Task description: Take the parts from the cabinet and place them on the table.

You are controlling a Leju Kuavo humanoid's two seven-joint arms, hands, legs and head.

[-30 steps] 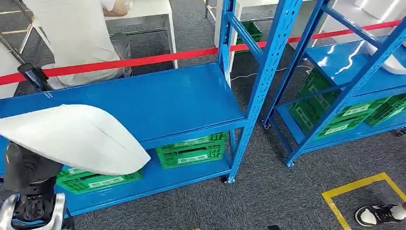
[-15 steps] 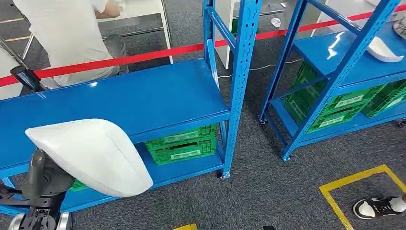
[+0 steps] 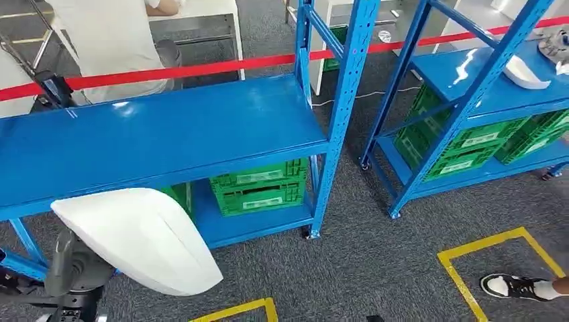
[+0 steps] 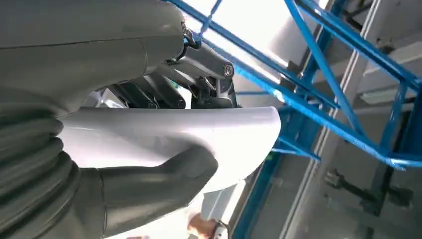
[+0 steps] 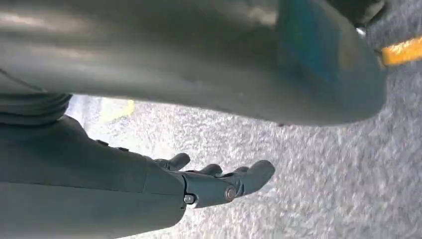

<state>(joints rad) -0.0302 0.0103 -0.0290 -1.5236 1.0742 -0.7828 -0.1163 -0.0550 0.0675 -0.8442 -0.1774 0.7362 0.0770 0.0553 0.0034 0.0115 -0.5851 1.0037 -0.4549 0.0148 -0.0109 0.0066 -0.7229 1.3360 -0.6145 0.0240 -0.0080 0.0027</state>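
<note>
The left hand [image 3: 70,265] grips the smooth white curved plastic shell part [image 3: 137,238], thumb [image 4: 164,174] under one face and dark fingers [image 4: 149,94] across the other. The part sits above and forward of that hand, clear of the blue steel shelf rack [image 3: 168,127], its long axis running from upper left to lower right in the head view. The right hand [image 5: 219,181] hangs over the grey carpet, fingers loosely extended, holding nothing. A second white part [image 3: 527,72] lies on the neighbouring blue rack. Compared with half a second earlier, the whole view has shifted; the part sits lower in frame, past the shelf edge.
</note>
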